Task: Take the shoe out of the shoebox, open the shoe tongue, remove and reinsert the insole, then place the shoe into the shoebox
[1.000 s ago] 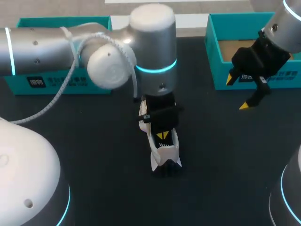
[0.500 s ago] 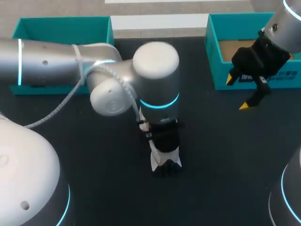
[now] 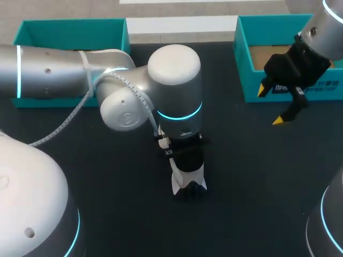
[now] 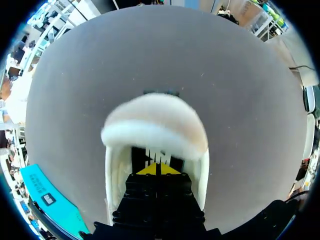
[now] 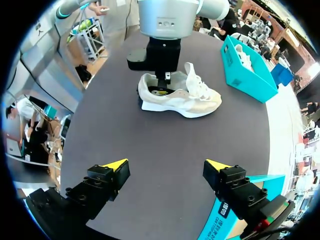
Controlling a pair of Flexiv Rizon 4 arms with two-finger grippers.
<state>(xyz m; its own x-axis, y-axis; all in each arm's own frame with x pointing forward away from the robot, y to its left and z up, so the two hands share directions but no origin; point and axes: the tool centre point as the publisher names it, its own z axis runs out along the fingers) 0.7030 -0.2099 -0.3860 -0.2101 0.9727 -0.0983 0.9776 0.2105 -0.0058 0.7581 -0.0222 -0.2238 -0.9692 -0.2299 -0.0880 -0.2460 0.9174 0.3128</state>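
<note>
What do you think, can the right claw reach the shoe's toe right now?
Probably yes. The right claw is open, and only bare table lies between it and the shoe ahead. The left claw sits in the heel opening, so only that end looks blocked.

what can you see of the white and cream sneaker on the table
The white and cream sneaker stands upright on its thick white sole on the dark table. It looks like mesh and suede, with white laces and the padded tongue standing up. The left gripper is down inside its opening at the heel end, yellow tips together. Nothing else touches it.
</note>
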